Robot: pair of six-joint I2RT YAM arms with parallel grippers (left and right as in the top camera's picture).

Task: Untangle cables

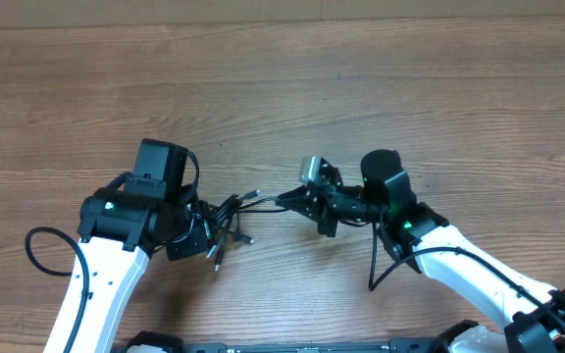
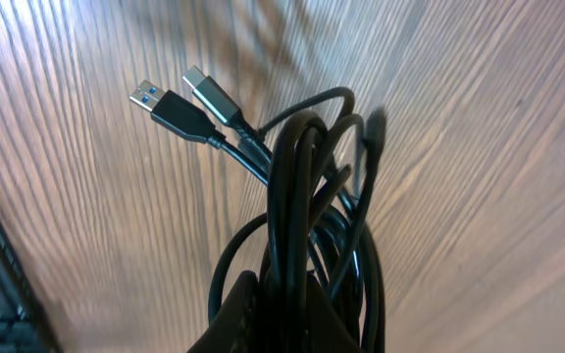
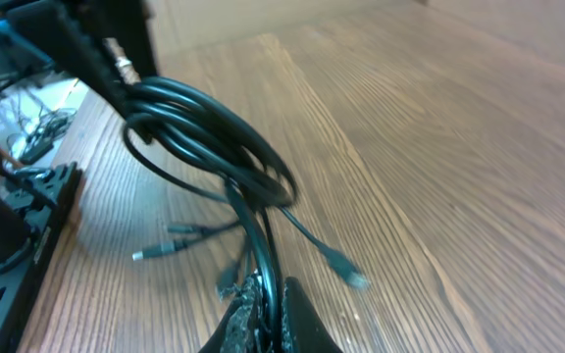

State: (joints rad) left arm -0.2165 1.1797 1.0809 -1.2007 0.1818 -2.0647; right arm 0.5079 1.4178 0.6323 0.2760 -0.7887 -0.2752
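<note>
My left gripper is shut tight on the bunched cables; my right gripper is shut on a few of them, and they hang between the two over the bench. I should pull my arms apart slowly and gently; a hard tug could make them stick worse.

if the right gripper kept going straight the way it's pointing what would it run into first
The cables, most likely: the right gripper points left, shut on strands that lead into that bundle. Just behind it is the left gripper, also clamped on them. Height is hard to judge.
</note>
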